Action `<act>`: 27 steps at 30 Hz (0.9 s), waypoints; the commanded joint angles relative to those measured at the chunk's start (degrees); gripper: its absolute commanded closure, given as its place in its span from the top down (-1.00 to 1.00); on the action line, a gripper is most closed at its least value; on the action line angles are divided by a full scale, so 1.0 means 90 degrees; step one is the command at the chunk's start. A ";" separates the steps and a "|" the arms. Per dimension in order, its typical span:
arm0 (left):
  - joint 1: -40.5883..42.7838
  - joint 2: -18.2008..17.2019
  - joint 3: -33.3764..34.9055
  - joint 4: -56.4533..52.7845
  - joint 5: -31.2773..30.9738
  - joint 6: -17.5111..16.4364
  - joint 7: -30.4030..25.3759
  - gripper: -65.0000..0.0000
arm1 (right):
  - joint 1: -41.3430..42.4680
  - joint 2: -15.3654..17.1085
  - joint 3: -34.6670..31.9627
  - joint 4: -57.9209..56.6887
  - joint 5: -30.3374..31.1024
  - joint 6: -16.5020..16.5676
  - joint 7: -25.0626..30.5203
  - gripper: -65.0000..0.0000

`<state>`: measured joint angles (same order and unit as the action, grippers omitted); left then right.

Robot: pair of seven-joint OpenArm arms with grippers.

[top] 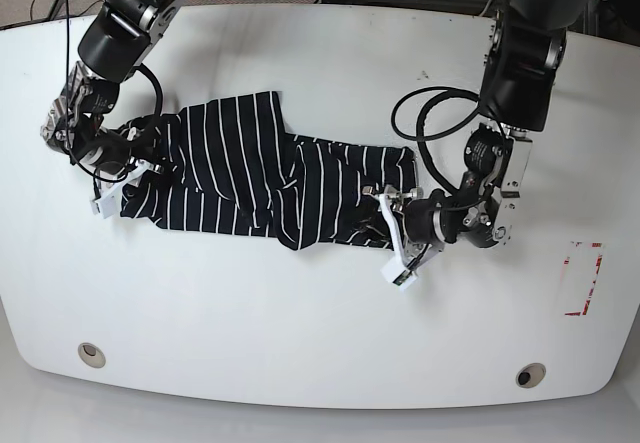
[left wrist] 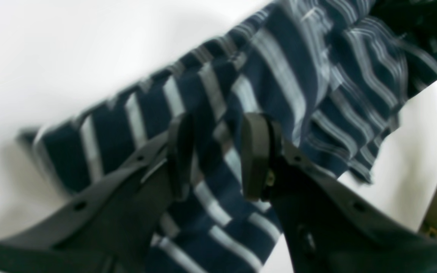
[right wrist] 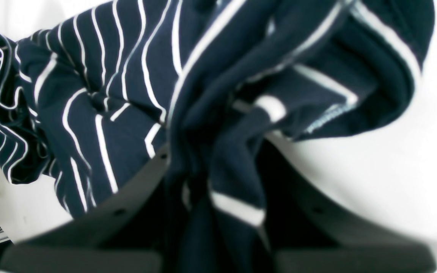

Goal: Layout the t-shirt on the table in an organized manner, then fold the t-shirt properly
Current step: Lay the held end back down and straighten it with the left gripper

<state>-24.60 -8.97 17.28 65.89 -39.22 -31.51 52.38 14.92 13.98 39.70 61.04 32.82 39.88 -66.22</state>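
t-shirt (top: 250,178): lies crumpled and spread sideways on the white table (top: 300,333), between the two arms – dark with thin white stripes.
left pincer (left wrist: 216,155): at the shirt's edge nearer the sticker; a fold of striped cloth runs between its fingers (left wrist: 256,151), a gap is left, so I cannot tell if it grips.
right pincer (right wrist: 218,178): closed on the t-shirt at the opposite edge; bunched cloth hides the tips.
hard to see: left wrist view is blurred.
sticker (top: 583,278): red-and-white, well apart from the shirt.
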 commanded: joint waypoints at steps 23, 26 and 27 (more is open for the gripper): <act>-0.1052 0.1461 0.0771 -0.1817 0.1188 -0.0060 -0.1293 -0.45 | 0.0125 0.0112 0.0009 0.0100 0.0080 0.0014 0.0056 -0.83; -0.1198 0.1568 0.0771 -0.1807 0.1188 -0.0069 -0.1293 -0.45 | 0.0106 0.0093 0.0009 0.0285 0.0080 0.0014 0.0056 -0.83; -0.1237 0.1578 0.0771 -0.1807 0.1188 -0.0069 -0.1293 -0.45 | 0.0106 0.0083 0.0009 0.0393 0.0080 0.0014 0.0056 -0.83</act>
<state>-33.04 4.25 24.38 48.73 -27.42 -31.57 42.13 14.72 13.91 39.70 61.39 32.77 39.83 -66.22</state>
